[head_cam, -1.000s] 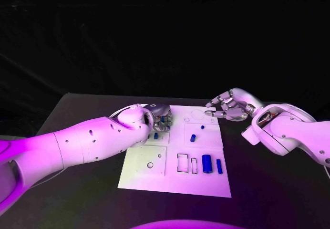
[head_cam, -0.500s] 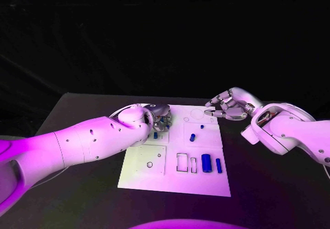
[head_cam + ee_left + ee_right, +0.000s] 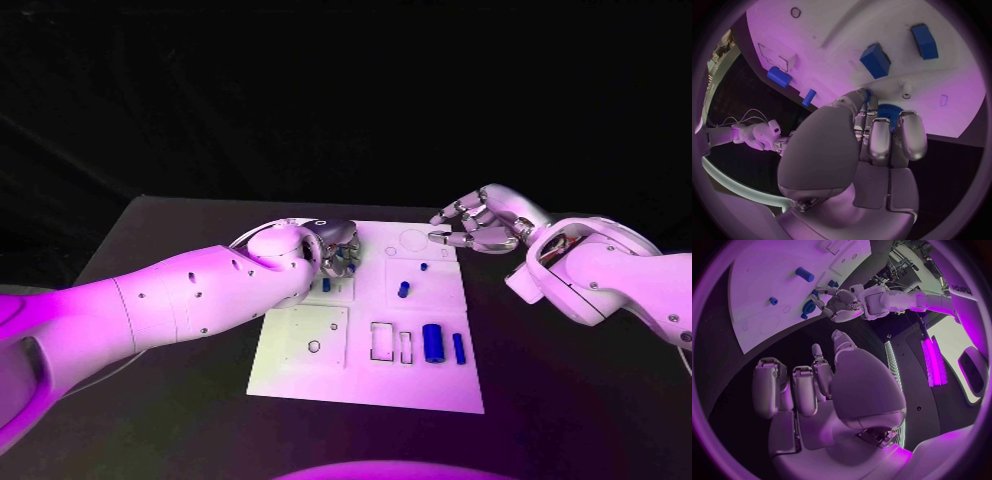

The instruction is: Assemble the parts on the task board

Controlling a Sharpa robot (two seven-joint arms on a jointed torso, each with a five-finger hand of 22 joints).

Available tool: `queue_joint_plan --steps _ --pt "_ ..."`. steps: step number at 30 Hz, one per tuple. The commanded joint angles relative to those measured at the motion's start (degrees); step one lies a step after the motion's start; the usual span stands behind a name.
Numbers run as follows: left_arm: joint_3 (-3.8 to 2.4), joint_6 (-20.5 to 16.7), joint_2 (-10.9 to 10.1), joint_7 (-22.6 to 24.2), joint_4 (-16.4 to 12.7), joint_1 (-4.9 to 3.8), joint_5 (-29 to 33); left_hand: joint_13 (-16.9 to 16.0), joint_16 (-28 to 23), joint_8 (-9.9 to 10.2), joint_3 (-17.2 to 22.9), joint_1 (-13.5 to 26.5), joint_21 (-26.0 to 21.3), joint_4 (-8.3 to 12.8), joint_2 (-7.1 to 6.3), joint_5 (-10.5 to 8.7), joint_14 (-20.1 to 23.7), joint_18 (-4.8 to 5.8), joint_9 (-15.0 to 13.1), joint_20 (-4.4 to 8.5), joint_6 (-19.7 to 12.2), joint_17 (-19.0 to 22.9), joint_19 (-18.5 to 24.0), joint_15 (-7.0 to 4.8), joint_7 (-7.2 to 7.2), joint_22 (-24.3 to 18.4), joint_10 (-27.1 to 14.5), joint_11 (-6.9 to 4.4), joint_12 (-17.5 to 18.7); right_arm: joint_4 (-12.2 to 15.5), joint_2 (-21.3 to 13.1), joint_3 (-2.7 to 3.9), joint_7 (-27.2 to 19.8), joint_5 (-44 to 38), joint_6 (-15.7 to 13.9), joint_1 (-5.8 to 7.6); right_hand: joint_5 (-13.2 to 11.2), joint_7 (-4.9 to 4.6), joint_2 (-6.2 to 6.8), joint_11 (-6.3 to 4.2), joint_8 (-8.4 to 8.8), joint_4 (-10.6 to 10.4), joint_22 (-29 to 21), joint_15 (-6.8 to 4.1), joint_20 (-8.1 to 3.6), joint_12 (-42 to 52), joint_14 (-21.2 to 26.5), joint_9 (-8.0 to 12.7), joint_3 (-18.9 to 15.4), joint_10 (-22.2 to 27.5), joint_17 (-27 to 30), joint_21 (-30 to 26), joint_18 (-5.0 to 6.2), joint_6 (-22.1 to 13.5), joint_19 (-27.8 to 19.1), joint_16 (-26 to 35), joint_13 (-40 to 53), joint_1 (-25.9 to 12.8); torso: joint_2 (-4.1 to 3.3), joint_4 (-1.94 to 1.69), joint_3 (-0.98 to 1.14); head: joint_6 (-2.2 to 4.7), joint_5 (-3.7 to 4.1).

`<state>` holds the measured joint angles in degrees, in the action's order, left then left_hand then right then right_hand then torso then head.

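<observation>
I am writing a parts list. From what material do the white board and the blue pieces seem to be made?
The task board looks like matte white plastic or painted sheet: flat, with no glare. The blue cylinder looks like smooth moulded plastic, judging by its even colour; neither can be told for sure.

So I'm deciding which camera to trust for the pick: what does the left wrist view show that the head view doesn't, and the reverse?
Left wrist view alone: the left robot hand fingertips on a ridged blue part, and a white peg on the task board. Head view alone: the board's far right part, with the large round outline. Both show the board, the right robot hand off its far corner, and loose blue parts.
</observation>
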<state>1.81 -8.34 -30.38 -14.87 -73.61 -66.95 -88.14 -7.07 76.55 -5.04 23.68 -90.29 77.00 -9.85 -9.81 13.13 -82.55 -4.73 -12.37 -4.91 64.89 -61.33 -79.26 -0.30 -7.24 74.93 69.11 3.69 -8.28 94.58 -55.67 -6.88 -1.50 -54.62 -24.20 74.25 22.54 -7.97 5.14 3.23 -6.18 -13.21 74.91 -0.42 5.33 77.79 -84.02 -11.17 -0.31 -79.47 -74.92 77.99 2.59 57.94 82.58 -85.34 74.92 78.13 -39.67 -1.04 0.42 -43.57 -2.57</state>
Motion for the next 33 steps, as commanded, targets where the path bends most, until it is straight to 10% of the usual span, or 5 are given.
queue_joint_plan --steps 1,10,23,33 --pt "0.08 -1.4 -0.2 1.0 -0.3 0.27 0.9 0.0 0.2 0.2 0.7 -0.2 0.6 0.2 -0.3 0.17 -0.4 0.88 0.1 -0.05 0.6 0.0 -0.6 -0.2 0.06 2.7 0.8 0.01 0.4 0.1 0.0 0.0 -0.5 -0.5 0.1 -0.04 0.2 0.1 -0.19 -0.1 -0.38 0.1 7.4 -0.51 -0.01 -0.1 -3.9 -0.1 -0.2 0.0 -7.1 -0.4 0.56 -0.2 -0.2 0.2 2.1 0.0 0.02 -0.03 -0.02 0.06 -0.03" --pt "-0.37 -3.4 -1.7 0.8 -2.1 0.27 1.9 0.1 0.3 0.5 1.4 0.4 0.9 0.7 -0.65 0.13 -0.4 0.95 0.3 0.0 0.8 0.1 -0.8 -0.21 -0.05 3.0 1.2 0.05 1.0 0.0 0.1 0.0 -0.6 -0.5 -0.1 -0.04 0.2 0.1 -0.19 -0.1 -0.38 0.1 7.4 -0.51 -0.01 -0.1 -3.9 -0.1 -0.2 0.0 -7.1 -0.4 0.56 -0.2 -0.2 0.2 2.1 0.0 0.04 -0.07 -0.03 0.2 -0.01" --pt "-2.55 -3.6 -6.9 0.3 -7.2 0.16 5.5 0.1 0.3 0.7 1.7 0.9 1.1 1.0 -1.02 0.1 -0.4 1.0 0.5 -0.01 0.9 0.3 -1.0 -0.18 -0.1 3.2 1.4 0.09 1.4 -0.1 -0.1 0.0 -0.5 -0.5 -0.2 -0.04 0.2 0.1 -0.19 -0.1 -0.38 0.1 7.4 -0.51 -0.01 -0.1 -3.9 -0.1 -0.2 0.0 -7.1 -0.4 0.56 -0.2 -0.2 0.2 2.1 0.0 0.08 -0.11 0.01 0.24 -0.03" --pt "-2.83 -1.5 -10.1 -0.7 -8.5 -0.09 7.1 0.1 0.3 0.8 1.9 1.5 1.3 1.1 -1.27 0.08 -0.4 1.06 0.6 -0.03 1.1 0.4 -1.1 -0.16 -0.1 3.4 1.6 0.11 1.8 -0.1 -0.1 0.0 -0.4 -0.5 -0.2 -0.04 0.4 0.1 -0.19 -0.1 -0.4 0.1 7.3 -0.51 -0.02 -0.1 -3.9 -0.1 -0.3 0.1 -7.0 -0.4 0.57 -0.2 -0.2 0.2 2.0 0.0 -0.01 -0.08 -0.04 0.28 -0.15"
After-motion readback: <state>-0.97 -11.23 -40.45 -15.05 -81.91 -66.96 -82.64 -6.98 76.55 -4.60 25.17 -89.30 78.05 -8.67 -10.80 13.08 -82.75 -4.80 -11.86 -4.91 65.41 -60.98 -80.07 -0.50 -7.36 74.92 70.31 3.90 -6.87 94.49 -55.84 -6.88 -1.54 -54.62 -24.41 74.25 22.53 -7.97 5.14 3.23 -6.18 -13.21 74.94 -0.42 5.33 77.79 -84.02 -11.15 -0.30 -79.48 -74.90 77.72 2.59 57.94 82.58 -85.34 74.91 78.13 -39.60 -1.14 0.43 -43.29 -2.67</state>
